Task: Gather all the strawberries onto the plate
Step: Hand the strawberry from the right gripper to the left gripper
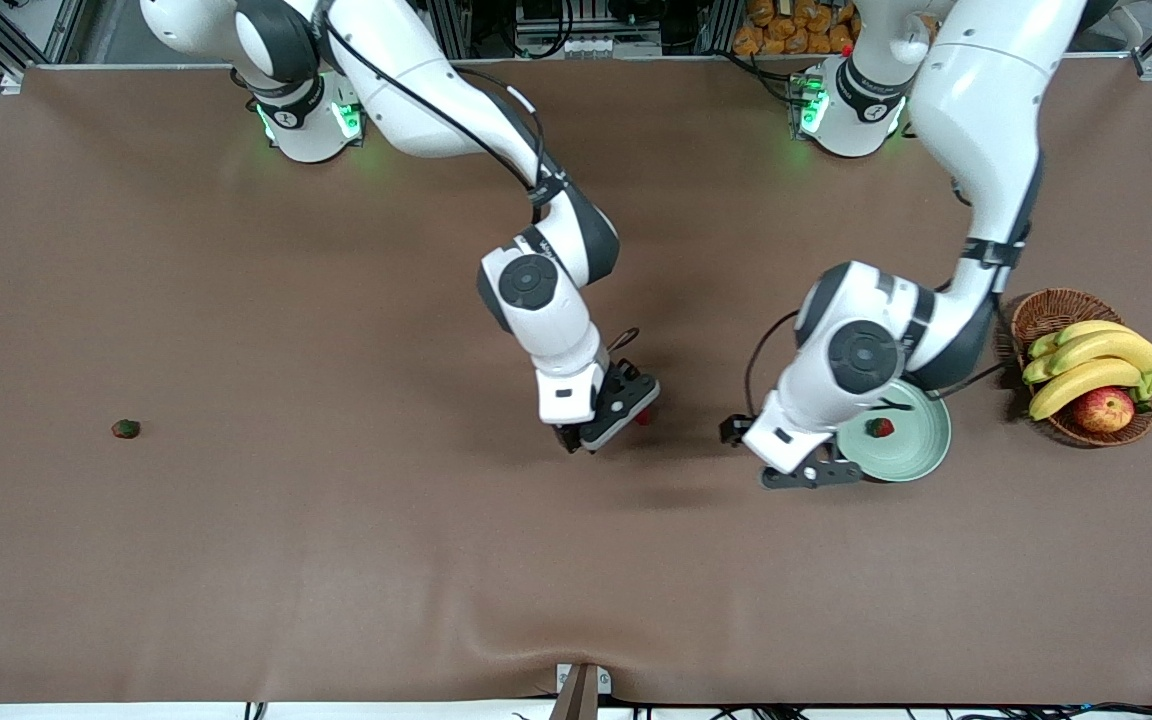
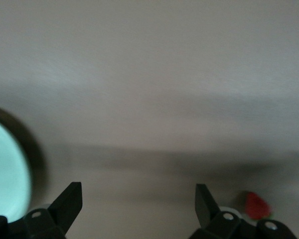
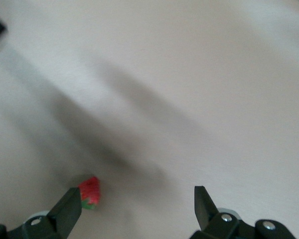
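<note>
Three strawberries lie spread along the table (image 1: 336, 560). Starting at my right arm's end, the darker strawberry (image 1: 125, 429) sits alone on the brown cloth, well apart from everything else. Next comes my right gripper (image 1: 604, 432), low over the middle of the table, its fingers (image 3: 70, 211) spread wide and holding nothing; a red strawberry (image 3: 90, 191) lies on the cloth just beside one fingertip, and from the front camera it peeks out red from under the gripper's edge. My left gripper (image 1: 811, 475) hangs low over the table beside the plate (image 1: 921, 450), its fingers (image 2: 70, 204) wide apart and empty, with bare cloth between them. That arm's wrist covers part of the pale green plate's rim. One strawberry (image 1: 879, 428) rests in the plate. At my left arm's end, a wicker basket (image 1: 1051, 310) stands just beside the plate, carrying bananas (image 1: 1096, 360) and an apple (image 1: 1103, 409)
</note>
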{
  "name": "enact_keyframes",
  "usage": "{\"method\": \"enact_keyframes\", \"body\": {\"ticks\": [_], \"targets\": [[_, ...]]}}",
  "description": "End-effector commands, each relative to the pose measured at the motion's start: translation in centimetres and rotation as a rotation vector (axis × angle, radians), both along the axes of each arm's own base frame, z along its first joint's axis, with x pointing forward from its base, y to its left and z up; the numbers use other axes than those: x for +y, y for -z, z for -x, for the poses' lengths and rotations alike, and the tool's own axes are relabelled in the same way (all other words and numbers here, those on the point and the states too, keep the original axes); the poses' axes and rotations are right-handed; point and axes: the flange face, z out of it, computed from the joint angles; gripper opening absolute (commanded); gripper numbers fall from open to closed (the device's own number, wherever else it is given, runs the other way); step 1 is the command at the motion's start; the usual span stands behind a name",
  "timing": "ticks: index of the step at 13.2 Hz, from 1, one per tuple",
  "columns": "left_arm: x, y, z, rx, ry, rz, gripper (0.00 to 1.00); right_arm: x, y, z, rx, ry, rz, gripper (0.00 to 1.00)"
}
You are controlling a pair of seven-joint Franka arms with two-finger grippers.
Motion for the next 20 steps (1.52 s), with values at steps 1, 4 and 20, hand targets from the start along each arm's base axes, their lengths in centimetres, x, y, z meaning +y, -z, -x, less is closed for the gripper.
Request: {"method": "enact_keyframes", "body": {"ticks": [1, 4, 20], "targets": [[-4.5, 2.8, 1.6, 0.015, -0.08, 0.018, 1.0, -3.8, -4.3, -1.3, 0.013, 0.041, 0.049, 1.0], [-9.8, 4.7, 3.4, 0.01, -0.125, 0.037, 1.0, -10.7, -8.4, -3.2, 0.088, 0.13, 0.063, 1.0], [-12.7, 7.7, 4.3, 0.001, -0.246, 0.036, 0.0, -53.4, -11.5, -4.8, 0.438, 0.566, 0.176, 1.0]]}}
